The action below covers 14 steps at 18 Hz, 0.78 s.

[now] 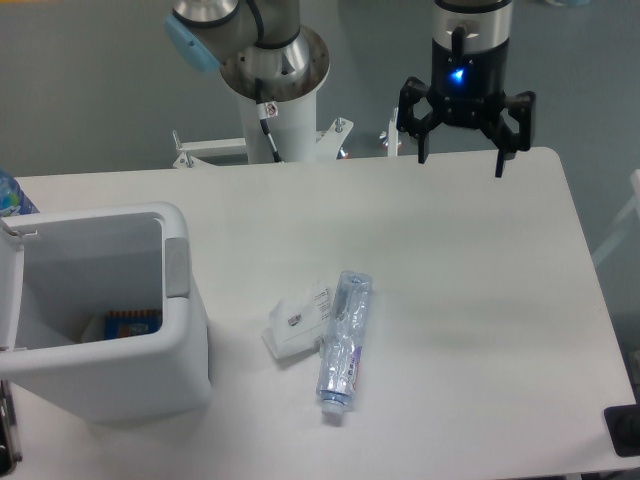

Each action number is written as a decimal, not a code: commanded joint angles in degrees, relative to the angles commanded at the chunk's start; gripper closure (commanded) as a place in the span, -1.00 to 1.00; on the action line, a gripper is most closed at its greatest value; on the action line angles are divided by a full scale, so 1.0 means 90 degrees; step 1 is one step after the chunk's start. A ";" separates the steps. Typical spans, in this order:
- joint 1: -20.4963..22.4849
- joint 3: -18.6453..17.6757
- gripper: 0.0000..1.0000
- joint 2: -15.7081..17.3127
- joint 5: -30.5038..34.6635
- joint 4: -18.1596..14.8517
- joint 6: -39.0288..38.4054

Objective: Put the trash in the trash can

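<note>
Even, cool overhead light, soft shadows beside the trash can (150, 330), slightly soft focus, no harsh glare.

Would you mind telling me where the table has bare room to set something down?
Free: the right half, from the bottle to the table edge, beneath the open gripper. Crowded: the left, where the trash can stands, with the packet touching the bottle.
</note>
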 joint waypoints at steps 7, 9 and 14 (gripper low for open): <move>-0.0049 -0.0019 -1.00 -0.0019 0.0010 0.0000 -0.0059; -0.0097 -0.0039 -1.00 -0.0078 0.0000 0.0010 -0.0136; -0.0292 -0.0049 -1.00 -0.0409 -0.0273 0.0468 -0.0546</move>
